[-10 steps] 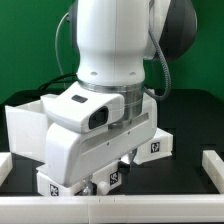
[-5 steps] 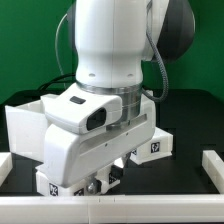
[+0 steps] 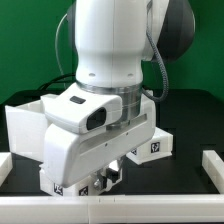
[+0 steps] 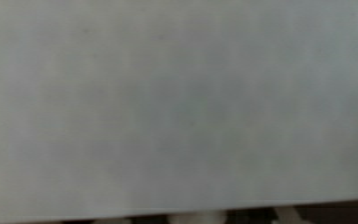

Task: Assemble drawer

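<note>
In the exterior view the drawer's large white housing [image 3: 22,128] stands on the black table [image 3: 192,125] at nine o'clock, partly hidden behind the arm [image 3: 110,40]. A low white part [image 3: 55,186] bearing square tags lies at seven o'clock, under the wrist. The gripper [image 3: 98,182] hangs at six o'clock, close over that part, its fingers tucked beneath the white hand and closed to a narrow gap, holding the part, while a tagged tray [image 3: 155,147] sits at four o'clock beside the arm and the wrist view is filled by one blurred pale surface [image 4: 176,100], too close to name.
</note>
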You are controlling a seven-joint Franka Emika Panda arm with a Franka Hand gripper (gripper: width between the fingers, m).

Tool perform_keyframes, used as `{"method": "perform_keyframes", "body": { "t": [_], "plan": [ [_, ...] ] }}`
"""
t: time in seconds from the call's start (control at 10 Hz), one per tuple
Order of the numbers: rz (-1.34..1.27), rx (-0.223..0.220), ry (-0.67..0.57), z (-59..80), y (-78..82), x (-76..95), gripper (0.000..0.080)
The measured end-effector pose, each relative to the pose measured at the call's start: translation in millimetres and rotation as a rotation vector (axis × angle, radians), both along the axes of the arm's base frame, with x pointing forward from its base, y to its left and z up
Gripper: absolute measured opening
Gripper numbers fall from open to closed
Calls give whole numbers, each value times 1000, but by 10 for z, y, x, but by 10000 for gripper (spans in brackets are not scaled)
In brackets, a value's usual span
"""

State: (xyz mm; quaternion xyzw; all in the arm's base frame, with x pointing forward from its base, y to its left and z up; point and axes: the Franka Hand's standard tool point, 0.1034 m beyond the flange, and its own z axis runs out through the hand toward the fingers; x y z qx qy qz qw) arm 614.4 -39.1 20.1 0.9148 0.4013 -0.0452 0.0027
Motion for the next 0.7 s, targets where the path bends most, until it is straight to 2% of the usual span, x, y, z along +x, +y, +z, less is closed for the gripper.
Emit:
{"method": "perform_keyframes", "body": {
  "t": [0.1, 0.2, 0.5, 0.7],
  "plan": [
    [22, 1, -2, 1, -17, 1, 156],
    [67, 2, -9, 3, -102, -4, 156],
    [142, 1, 0, 2, -506, -54, 156],
    [136, 1, 0, 3, -545, -57, 156]
  ]
}}
